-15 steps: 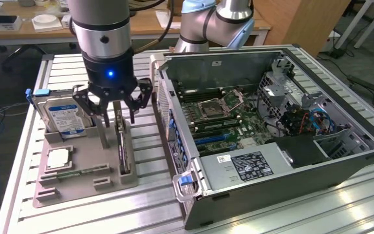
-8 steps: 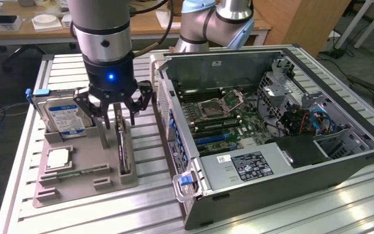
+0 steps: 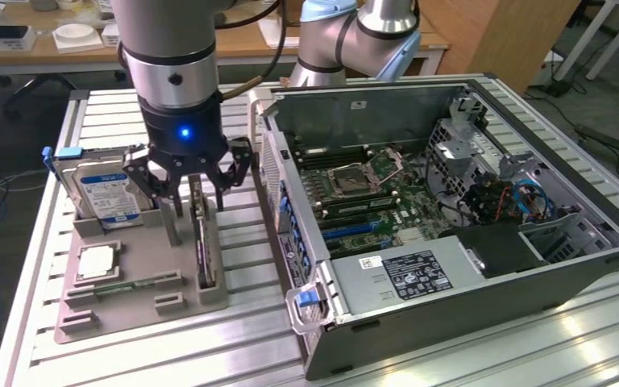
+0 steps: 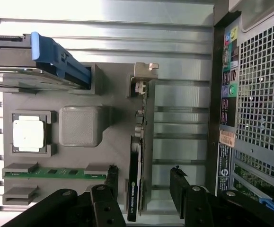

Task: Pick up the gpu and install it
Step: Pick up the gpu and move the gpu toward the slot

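The graphics card (image 3: 201,242) stands on its long edge in a slot of the grey holder tray (image 3: 126,310), between the hard drive (image 3: 105,192) and the open computer case (image 3: 450,274). The gripper (image 3: 194,206) hangs right over the card's near end with its jaws spread wide, one finger on each side of the card, grasping nothing. In the wrist view the gripper (image 4: 144,177) straddles the black-faced part of the graphics card (image 4: 135,189), and the silver end bracket (image 4: 144,78) sits at the far end. Whether the fingertips already touch the card's faces is hard to judge; they look just clear of it.

The card is probably light, stiff and thin, so it should lift straight out without bending. It is fragile, though: small parts on the board could be crushed or knocked. The flat faces near the upper edge seem the best place to pinch, with the contact edge at the bottom and the bracket left untouched.
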Available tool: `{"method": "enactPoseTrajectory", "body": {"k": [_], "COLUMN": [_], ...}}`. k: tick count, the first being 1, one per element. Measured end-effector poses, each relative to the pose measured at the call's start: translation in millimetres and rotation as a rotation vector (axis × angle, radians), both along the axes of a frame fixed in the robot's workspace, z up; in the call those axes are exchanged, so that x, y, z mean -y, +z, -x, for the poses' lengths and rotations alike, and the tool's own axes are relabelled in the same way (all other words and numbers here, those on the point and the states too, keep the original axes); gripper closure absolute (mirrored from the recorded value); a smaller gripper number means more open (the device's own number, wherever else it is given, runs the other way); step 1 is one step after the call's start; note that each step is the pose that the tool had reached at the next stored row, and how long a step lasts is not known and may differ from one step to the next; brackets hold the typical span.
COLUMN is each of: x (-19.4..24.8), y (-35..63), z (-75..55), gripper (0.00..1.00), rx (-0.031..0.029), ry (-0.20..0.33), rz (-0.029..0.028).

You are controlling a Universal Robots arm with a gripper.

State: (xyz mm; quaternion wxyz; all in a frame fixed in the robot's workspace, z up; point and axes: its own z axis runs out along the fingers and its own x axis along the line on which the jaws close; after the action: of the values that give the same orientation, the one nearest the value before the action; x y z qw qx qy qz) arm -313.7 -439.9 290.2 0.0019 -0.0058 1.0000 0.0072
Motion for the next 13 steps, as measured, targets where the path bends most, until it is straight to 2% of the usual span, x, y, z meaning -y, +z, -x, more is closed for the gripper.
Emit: {"method": "enactPoseTrajectory", "body": {"k": [13], "x": [0.1], "y": [-8.6], "z": [0.0], "gripper": [0.44], "rx": [0.0000], "ry": [0.000], "rz": [0.0000]}}
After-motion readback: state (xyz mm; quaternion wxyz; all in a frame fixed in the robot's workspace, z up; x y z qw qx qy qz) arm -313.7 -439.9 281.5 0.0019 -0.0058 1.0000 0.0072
